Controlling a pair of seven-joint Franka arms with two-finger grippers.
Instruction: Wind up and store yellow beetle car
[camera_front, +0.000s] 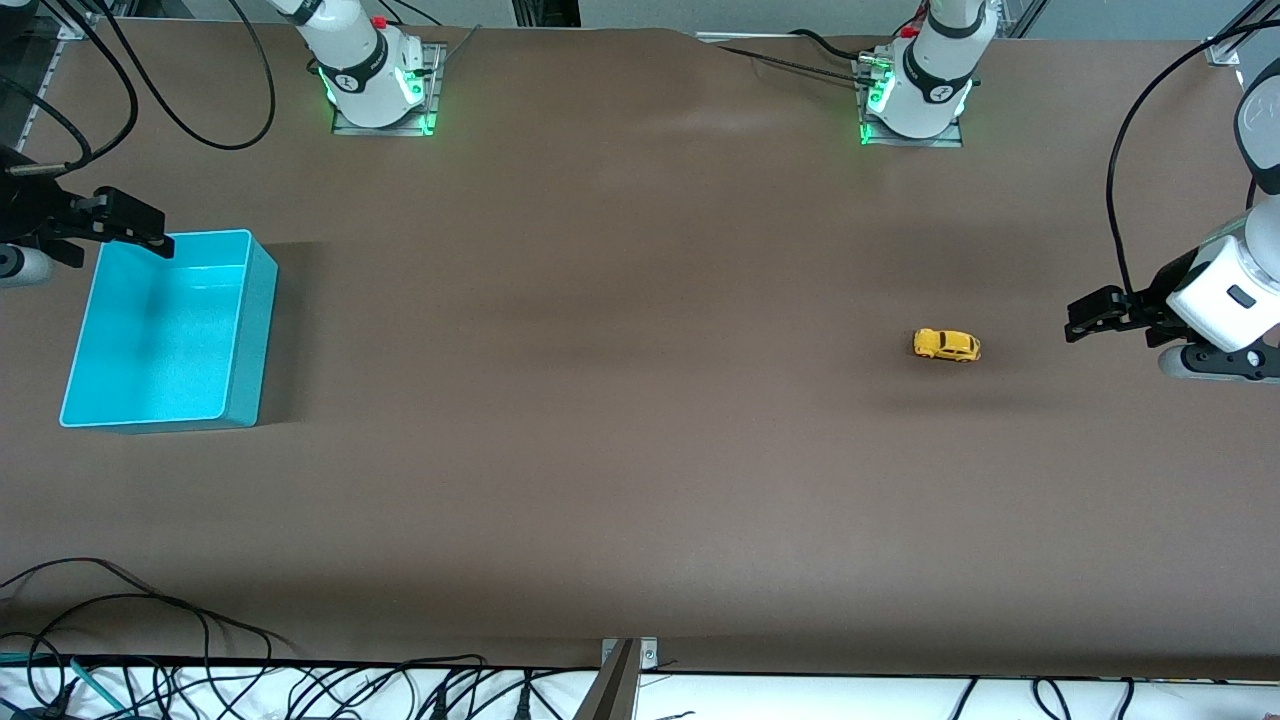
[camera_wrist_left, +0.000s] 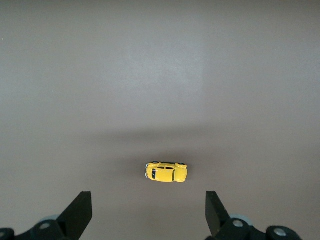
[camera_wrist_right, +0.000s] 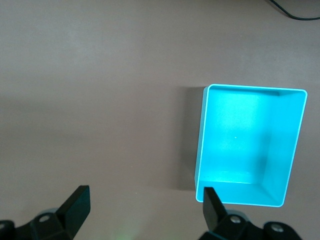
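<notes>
The yellow beetle car (camera_front: 946, 345) stands on its wheels on the brown table toward the left arm's end. It also shows in the left wrist view (camera_wrist_left: 166, 171). My left gripper (camera_front: 1085, 320) hangs open and empty in the air beside the car, at the table's end; its jaws stand wide apart (camera_wrist_left: 148, 215). The teal bin (camera_front: 170, 330) sits empty at the right arm's end, also in the right wrist view (camera_wrist_right: 250, 150). My right gripper (camera_front: 140, 228) is open and empty over the bin's corner edge (camera_wrist_right: 145, 210).
The brown table mat (camera_front: 600, 400) fills most of the front view. Cables (camera_front: 150, 640) lie along the table edge nearest the front camera. The arm bases (camera_front: 375, 80) stand at the edge farthest from the camera.
</notes>
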